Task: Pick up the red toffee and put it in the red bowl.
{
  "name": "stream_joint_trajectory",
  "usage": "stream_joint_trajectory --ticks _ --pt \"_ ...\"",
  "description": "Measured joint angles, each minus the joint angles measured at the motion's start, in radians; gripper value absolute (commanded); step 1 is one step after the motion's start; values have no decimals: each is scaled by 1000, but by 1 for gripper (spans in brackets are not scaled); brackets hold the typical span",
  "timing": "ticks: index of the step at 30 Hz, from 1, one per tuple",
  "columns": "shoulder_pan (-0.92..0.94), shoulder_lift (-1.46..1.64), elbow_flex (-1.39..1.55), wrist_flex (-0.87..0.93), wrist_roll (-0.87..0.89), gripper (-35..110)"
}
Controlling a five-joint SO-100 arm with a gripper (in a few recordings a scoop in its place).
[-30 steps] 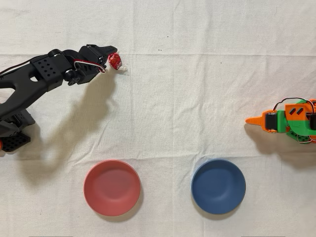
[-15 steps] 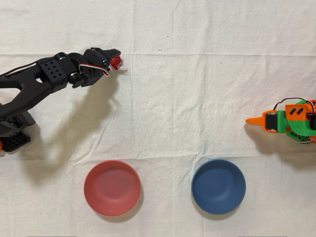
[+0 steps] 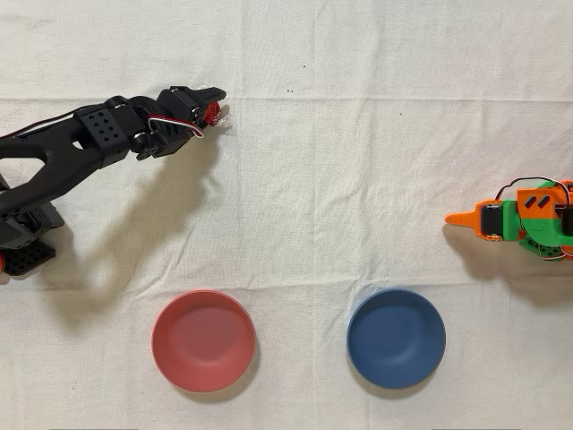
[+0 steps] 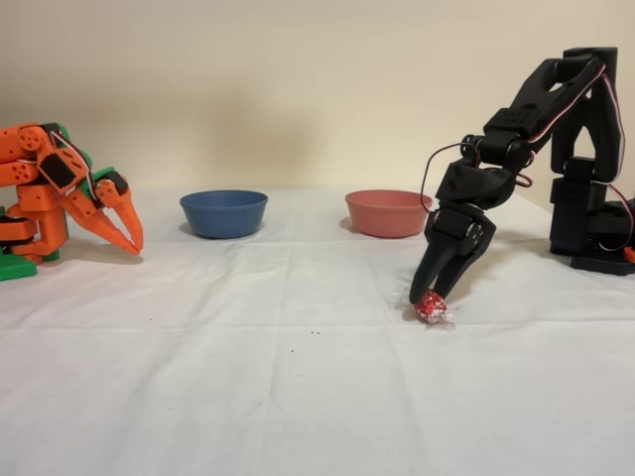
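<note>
The red toffee (image 4: pixel 431 307) lies on the white cloth; from above, the red toffee (image 3: pixel 214 111) is partly covered by the fingers. The black arm's gripper (image 4: pixel 434 294) points down onto it, its fingertips at the candy's top and sides. The jaws stand a little apart around the candy, which still rests on the cloth. In the overhead view the gripper (image 3: pixel 209 105) is at the upper left. The red bowl (image 3: pixel 203 340) sits at the lower left there, well away from the gripper. From the side, the red bowl (image 4: pixel 388 212) stands behind the arm.
A dark blue bowl (image 3: pixel 396 338) sits to the right of the red one in the overhead view. The idle orange arm (image 3: pixel 519 221) stands at that view's right edge. The black arm's base (image 4: pixel 595 213) is at the right in the fixed view.
The gripper has moved slightly right and down over the toffee. A second ago the candy lay in plain sight at the fingertips; now the fingers cover part of it.
</note>
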Motion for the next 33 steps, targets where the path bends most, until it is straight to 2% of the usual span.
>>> stream_joint_trajectory --ticks 11,25,33 --pt "0 0 -3 6 9 11" --pt "2 6 14 6 -2 9" --pt "25 86 46 69 9 9"
